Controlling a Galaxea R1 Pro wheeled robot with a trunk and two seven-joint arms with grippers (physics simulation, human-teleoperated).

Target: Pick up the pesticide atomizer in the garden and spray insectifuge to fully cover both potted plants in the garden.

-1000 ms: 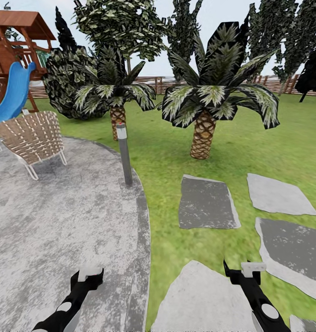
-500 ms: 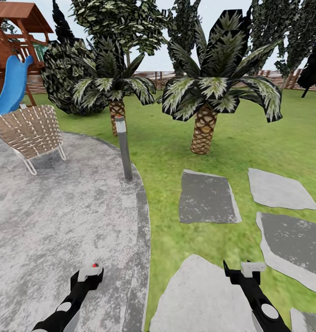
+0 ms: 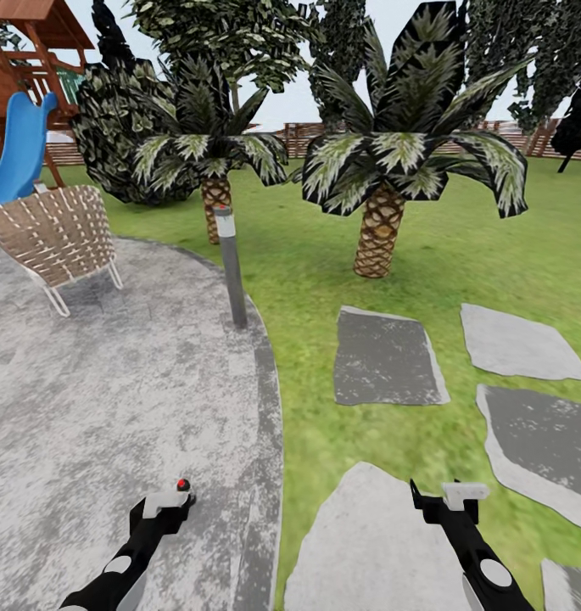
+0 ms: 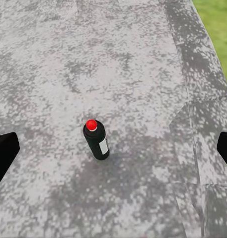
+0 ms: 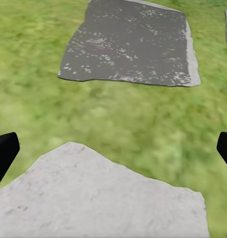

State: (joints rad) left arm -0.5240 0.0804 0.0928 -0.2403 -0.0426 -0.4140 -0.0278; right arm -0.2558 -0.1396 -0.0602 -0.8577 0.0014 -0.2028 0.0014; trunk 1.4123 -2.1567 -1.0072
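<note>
The pesticide atomizer (image 4: pixel 97 140) stands upright on the round grey stone patio (image 3: pixel 86 399), just in front of the left gripper (image 3: pixel 161 502); its red tip (image 3: pixel 182 484) shows above that gripper. The left fingers (image 4: pixel 4 156) are spread wide and hold nothing. The right gripper (image 3: pixel 449 501) hangs over a pale stepping stone (image 5: pixel 98 198) in the lawn (image 3: pixel 307 263), its fingers (image 5: pixel 3 153) also wide and empty. A grey bollard lamp (image 3: pixel 231 267) stands at the patio's far edge.

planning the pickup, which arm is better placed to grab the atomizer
Left. The pesticide atomizer stands upright on the stone patio ahead of the open left gripper; the right gripper hangs over the stepping stones and grass.
</note>
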